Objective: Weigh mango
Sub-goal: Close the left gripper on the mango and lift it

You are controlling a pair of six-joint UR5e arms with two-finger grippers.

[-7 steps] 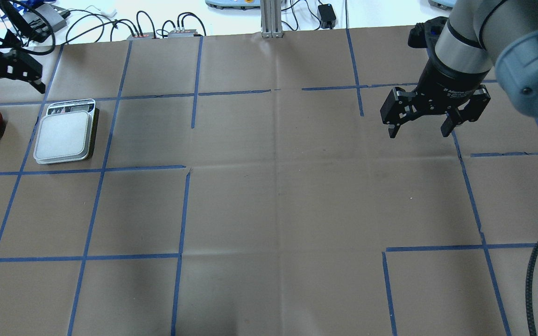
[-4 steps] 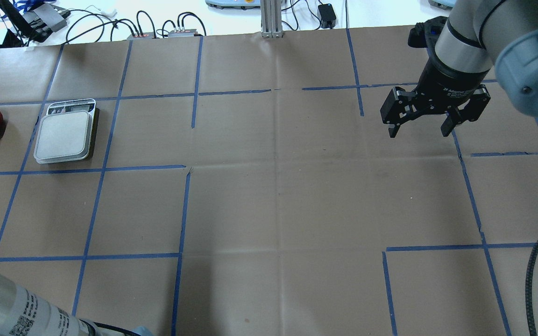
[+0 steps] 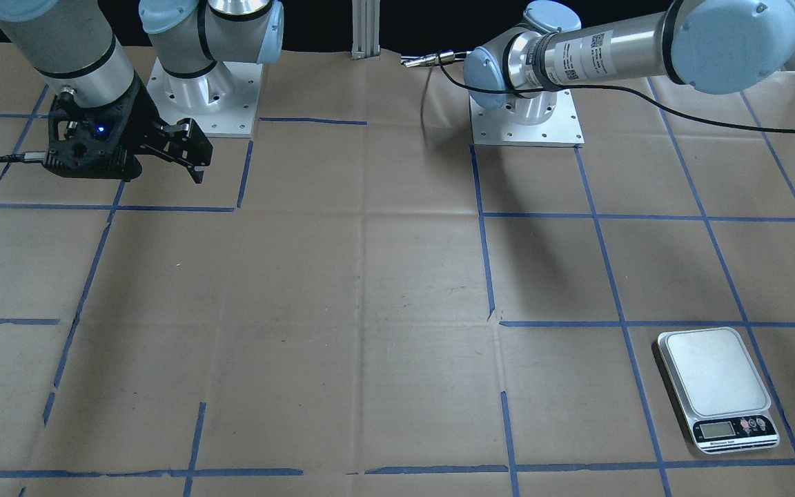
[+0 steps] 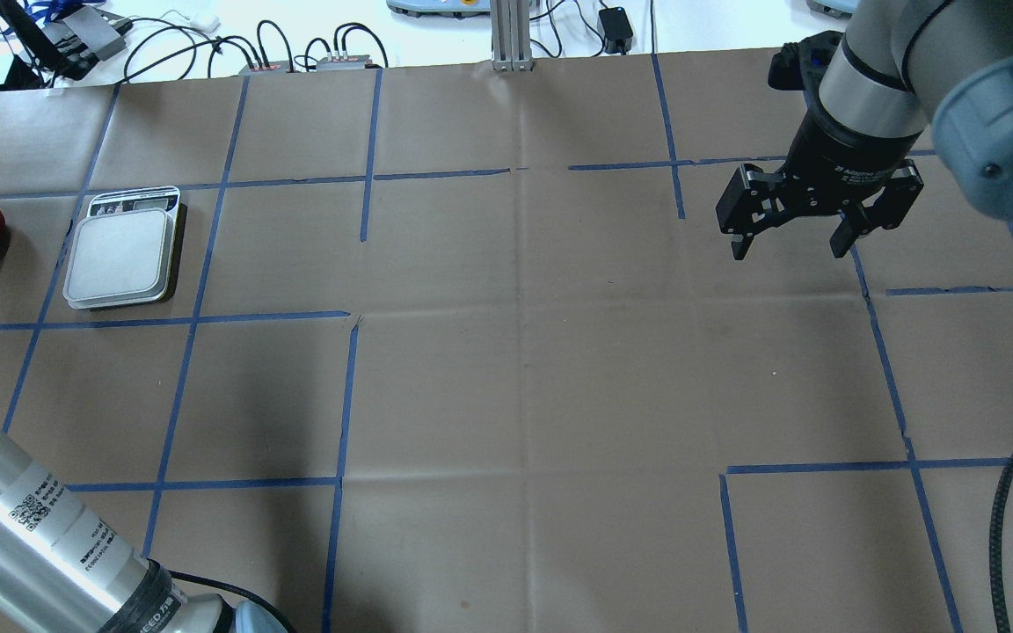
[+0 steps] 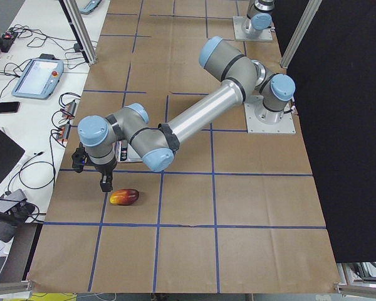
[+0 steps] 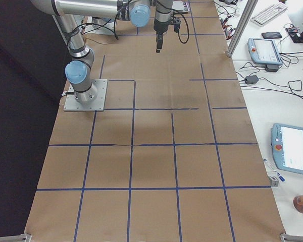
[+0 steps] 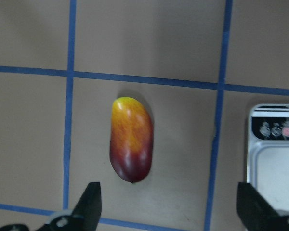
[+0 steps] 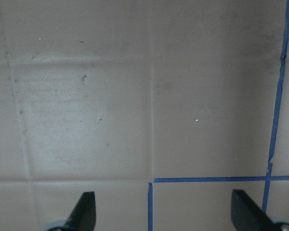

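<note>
Scale (image 7: pixel 274 161) near mango (image 7: pixel 131 139); bare paper (image 7: pixel 183 139) between.

The left wrist camera looks straight down, close, sharing mango (image 7: pixel 131 139) and scale (image 7: pixel 274 163) with overhead.

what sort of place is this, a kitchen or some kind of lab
Probably a robotics lab test cell: grey-and-blue robot arms bolted to a brown paper-covered table gridded with blue tape, and blue-edged teach pendants on the white side bench.

On my feed the mango (image 7: pixel 131 147) has smooth, glossy skin. The scale (image 4: pixel 120 257) has a satin, metal-looking platform. The brown paper (image 4: pixel 524 387) is matt and creased, lined with blue tape (image 4: pixel 251 483).
</note>
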